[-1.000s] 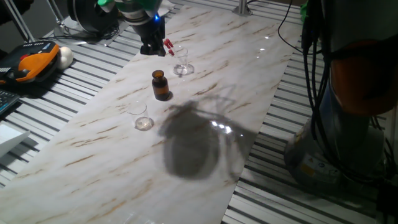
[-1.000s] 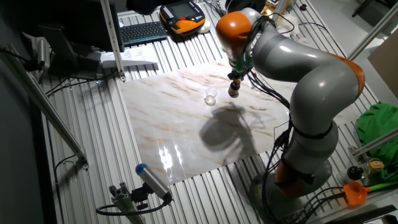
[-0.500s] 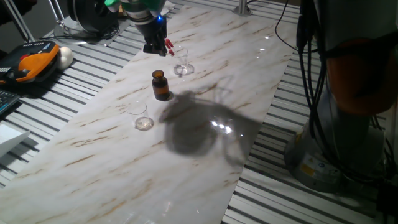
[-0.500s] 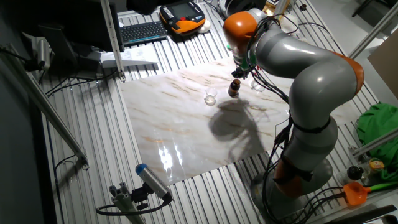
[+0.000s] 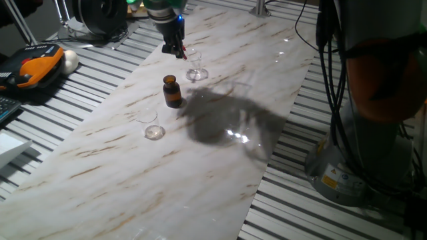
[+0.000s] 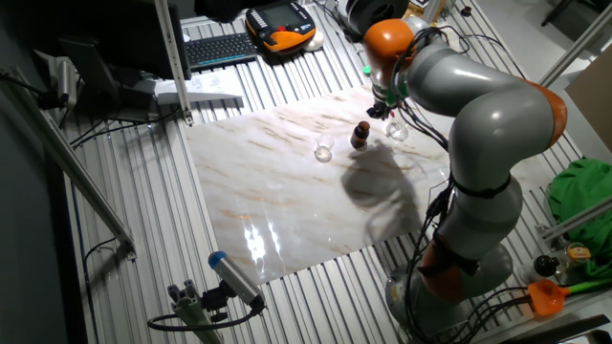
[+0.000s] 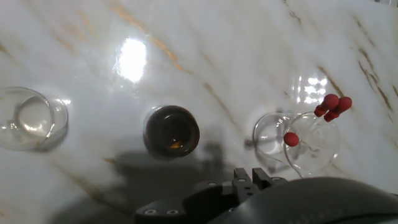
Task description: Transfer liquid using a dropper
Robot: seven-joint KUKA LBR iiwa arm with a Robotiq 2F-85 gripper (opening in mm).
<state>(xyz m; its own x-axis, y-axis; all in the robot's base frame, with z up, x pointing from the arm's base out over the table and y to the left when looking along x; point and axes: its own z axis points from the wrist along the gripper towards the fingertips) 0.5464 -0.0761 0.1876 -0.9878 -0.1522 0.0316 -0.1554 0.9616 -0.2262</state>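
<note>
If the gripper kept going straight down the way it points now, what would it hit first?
Probably the bare marble table between the amber bottle and the glass holding the red-bulbed droppers. The glass rim is the close call, as depth is unclear.

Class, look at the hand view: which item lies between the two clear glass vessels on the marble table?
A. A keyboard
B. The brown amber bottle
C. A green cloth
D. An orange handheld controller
B. Seen from above, the open-mouthed amber bottle sits between the small glass dish on one side and the glass holding red-bulbed droppers on the other.
</note>
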